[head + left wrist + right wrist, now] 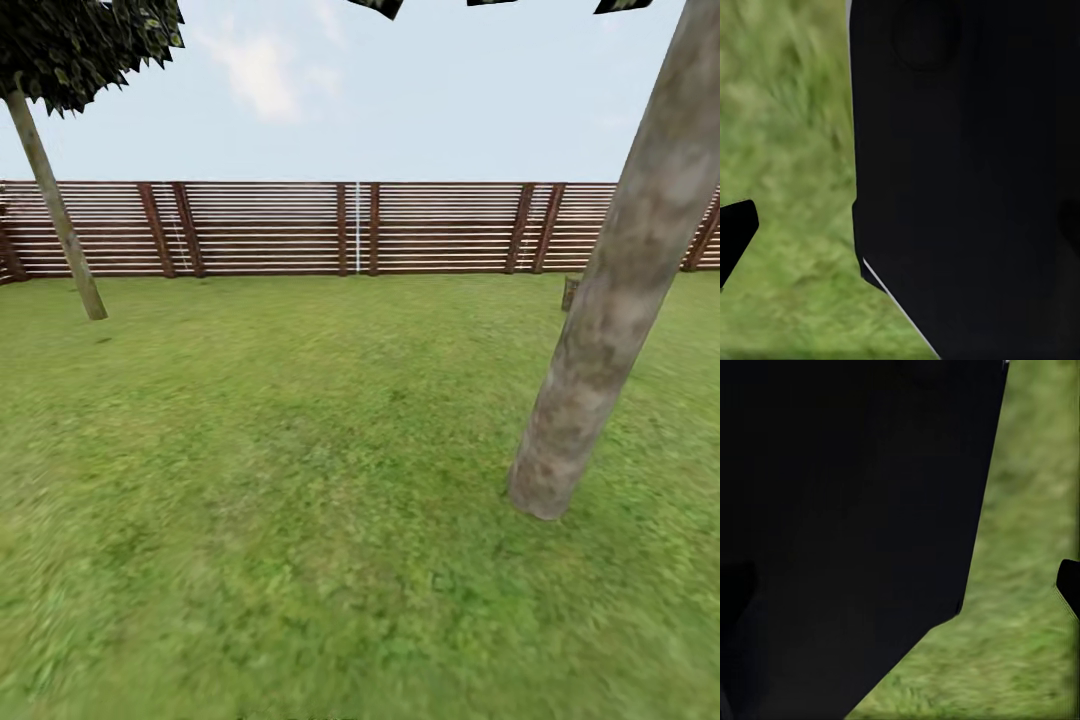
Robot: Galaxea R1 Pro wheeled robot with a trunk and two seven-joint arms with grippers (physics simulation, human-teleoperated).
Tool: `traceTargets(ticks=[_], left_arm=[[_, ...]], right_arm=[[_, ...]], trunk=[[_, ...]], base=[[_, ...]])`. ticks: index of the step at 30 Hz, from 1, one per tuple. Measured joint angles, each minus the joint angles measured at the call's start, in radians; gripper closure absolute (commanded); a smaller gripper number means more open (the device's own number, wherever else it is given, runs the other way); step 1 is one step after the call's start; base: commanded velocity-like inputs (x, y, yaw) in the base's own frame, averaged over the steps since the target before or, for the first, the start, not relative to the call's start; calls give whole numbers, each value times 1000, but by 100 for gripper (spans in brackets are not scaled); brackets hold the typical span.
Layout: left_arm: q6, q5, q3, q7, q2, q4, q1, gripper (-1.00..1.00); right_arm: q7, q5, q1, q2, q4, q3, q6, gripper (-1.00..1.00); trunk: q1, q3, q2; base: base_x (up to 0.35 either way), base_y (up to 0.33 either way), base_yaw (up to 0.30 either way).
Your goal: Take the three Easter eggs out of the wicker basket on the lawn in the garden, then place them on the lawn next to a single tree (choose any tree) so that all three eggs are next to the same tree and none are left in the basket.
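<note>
The head camera looks out over the lawn point(300, 480), a wide stretch of short green grass running back to a brown slatted fence point(360, 228) under a pale sky. A tree point(610, 310) with a mottled grey-green trunk stands close on the right, leaning across the picture, its base meeting the grass well below the middle height. A second slim-trunked tree point(60, 215) stands further off at the left, near the fence, with dark leaves above. A small brownish post or stump point(570, 292) sits by the fence behind the near trunk; what it is cannot be told.

No basket and no eggs appear on the grass here, so it cannot be said what the basket holds or how many eggs are left in it. Judging from the open grass ahead, the robot seems to be travelling or looking around, and the near tree would make a handy drop spot.

Both wrist cameras point down at blurred grass, each largely blocked by a big dark body part of the robot. A dark tip juts in at the edge of each view, likely a claw finger. Whether the left claw or right claw is spread or pressed together cannot be told, nor whether either carries anything.
</note>
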Motion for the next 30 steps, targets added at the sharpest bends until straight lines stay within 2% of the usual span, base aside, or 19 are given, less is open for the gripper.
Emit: traceTargets(ticks=[24, 30], left_arm=[[-2, 3, 1, 0, -7, 0, 0, -100], [-3, 4, 2, 0, -5, 0, 0, -100]], right_arm=[[0, 1, 0, 0, 0, 1, 0, -100], [1, 0, 0, 0, 0, 0, 0, -100]], trunk=[[0, -17, 0], [-23, -1, 42]], base=[[0, 0, 244], [0, 0, 119]])
